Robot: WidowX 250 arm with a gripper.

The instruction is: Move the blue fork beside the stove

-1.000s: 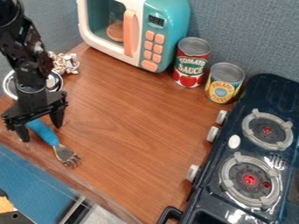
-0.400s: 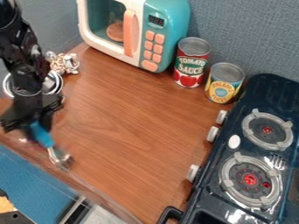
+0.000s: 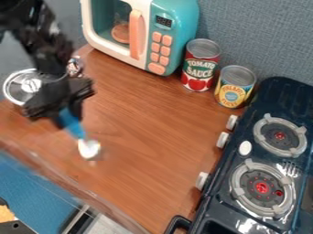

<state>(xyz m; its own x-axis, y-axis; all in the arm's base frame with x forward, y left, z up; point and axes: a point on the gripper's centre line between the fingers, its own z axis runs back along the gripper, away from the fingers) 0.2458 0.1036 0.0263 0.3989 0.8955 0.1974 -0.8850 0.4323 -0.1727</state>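
Observation:
The black gripper (image 3: 66, 119) is at the left of the camera view, over the wooden counter, shut on the blue handle of the fork. The blue fork (image 3: 72, 125) hangs from it, its silver head pointing down toward the front right; the tines are blurred. Far to their right stands the dark blue toy stove (image 3: 211, 204), with two grey burners and white knobs along its left side.
A teal and white toy microwave (image 3: 174, 27) stands at the back. Right of it are a tomato sauce can (image 3: 200, 65) and a yellow can (image 3: 234, 86). A metal bowl (image 3: 13, 87) sits behind the gripper at left. The counter's front edge (image 3: 67, 182) runs diagonally.
The gripper's fingers have come together on the fork's handle. Gripper and fork have moved right and slightly toward the back, and the fork looks raised off the counter.

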